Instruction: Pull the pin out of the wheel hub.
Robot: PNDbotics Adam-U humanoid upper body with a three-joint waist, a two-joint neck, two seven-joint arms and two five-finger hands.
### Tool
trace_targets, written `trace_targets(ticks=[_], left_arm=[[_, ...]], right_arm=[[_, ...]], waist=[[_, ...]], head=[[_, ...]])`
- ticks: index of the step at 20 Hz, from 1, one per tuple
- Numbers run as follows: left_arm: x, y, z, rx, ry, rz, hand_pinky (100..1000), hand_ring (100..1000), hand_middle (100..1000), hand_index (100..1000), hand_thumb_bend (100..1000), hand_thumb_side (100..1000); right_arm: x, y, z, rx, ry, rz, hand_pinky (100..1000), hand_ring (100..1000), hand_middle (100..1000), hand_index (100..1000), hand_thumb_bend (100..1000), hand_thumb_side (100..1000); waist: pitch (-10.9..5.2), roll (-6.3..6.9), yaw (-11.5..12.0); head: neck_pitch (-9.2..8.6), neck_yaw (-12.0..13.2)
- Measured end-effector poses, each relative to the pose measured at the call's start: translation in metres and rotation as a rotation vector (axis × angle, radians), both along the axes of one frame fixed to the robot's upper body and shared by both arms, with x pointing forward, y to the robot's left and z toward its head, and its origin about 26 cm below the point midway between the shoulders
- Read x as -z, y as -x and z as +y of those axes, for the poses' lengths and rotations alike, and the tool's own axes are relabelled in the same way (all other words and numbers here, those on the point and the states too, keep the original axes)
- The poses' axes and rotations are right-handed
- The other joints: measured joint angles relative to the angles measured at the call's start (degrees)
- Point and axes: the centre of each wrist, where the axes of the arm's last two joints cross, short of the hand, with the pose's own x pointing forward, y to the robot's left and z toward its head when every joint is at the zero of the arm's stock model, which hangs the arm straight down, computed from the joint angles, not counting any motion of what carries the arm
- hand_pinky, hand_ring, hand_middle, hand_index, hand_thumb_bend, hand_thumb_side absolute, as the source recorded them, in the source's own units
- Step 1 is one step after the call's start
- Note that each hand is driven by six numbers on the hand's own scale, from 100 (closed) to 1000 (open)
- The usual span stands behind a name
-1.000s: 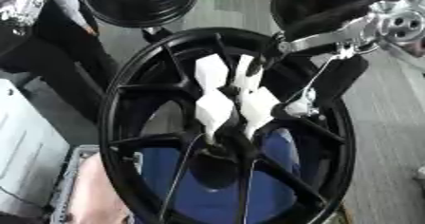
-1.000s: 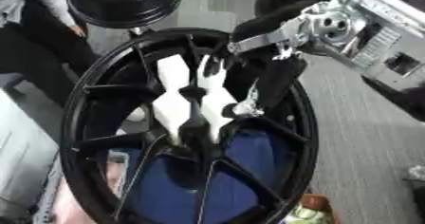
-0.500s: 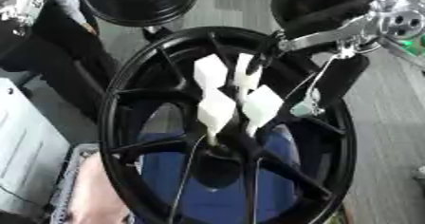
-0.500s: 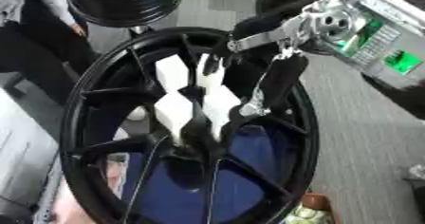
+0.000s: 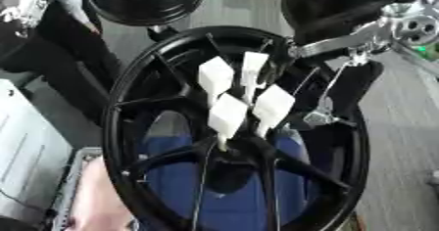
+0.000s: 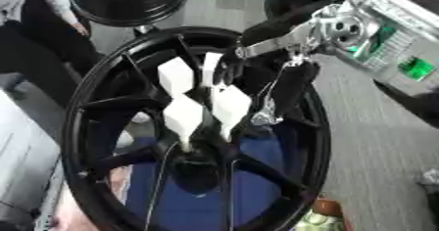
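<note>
Black multi-spoke wheel hub (image 5: 120, 127), lying nearly flat and filling the middle of both eye views, its rim running from 12 o'clock round to the bottom edge. Centre boss (image 5: 225, 164) dark, sitting below the middle at about 6 o'clock, spokes radiating from it. Four white flat-ended pins (image 5: 228, 115) cluster just above the boss, their broad paddle-like tops fanned toward 12 o'clock and their thin stems converging down on the boss; two sit higher, two lower, the lower pair just beside each other. Right hand (image 6: 287, 85), black with silver linkages, enters from 1 o'clock, its arm crossing the upper rim; its dark fingers hang inside the rim at about 3 o'clock of the pin cluster, near the rightmost white pin. Whether those fingers are apart, together or clamped on a pin cannot be told, since they merge with the black spokes behind them. Silver wrist joint (image 6: 339, 27) with a green-lit panel beside it shows at 2 o'clock in the right eye view. Left hand shows in part at the upper left edge of the left eye view. Blue surface (image 5: 231, 200) visible through the lower spokes at 6 o'clock. Second black round part (image 5: 141, 0) beyond the rim at 11 o'clock. Grey floor (image 5: 399, 127) at 3 o'clock. Pale grey casing (image 5: 26, 147) at 9 o'clock.
</note>
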Motion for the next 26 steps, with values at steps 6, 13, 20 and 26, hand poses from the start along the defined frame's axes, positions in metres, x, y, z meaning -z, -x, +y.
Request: trace_targets(ticks=[6, 13, 20, 26], left_arm=[[0.0005, 0.0001, 0.0002, 0.001, -0.001, 0.003, 762, 866, 744, 763, 460, 744], [0.0005, 0.0001, 0.0002, 0.004, -0.003, 0.005, 761, 868, 744, 763, 456, 747], [0.0005, 0.0001, 0.0002, 0.005, -0.003, 0.005, 761, 869, 745, 763, 453, 749], [0.0009, 0.0002, 0.0003, 0.004, -0.004, 0.009, 760, 870, 745, 763, 451, 750]], right_arm=[[-0.0004, 0.0088, -0.0045, -0.003, 0.013, -0.026, 894, 858, 767, 887, 437, 344], [0.0013, 0.0078, -0.0057, 0.004, 0.015, -0.023, 898, 873, 800, 897, 436, 343], [0.002, 0.0032, -0.0045, 0.0, 0.025, -0.031, 900, 887, 834, 893, 449, 328], [-0.0003, 0.003, -0.0033, -0.013, 0.036, -0.06, 899, 885, 830, 888, 449, 340]], waist=[[-0.01, 0.0, -0.04], [0.06, 0.04, 0.02], [0.21, 0.04, 0.19], [0.43, 0.04, 0.16]], head=[[-0.06, 0.13], [-0.35, 0.26], [-0.56, 0.33], [-0.61, 0.55]])
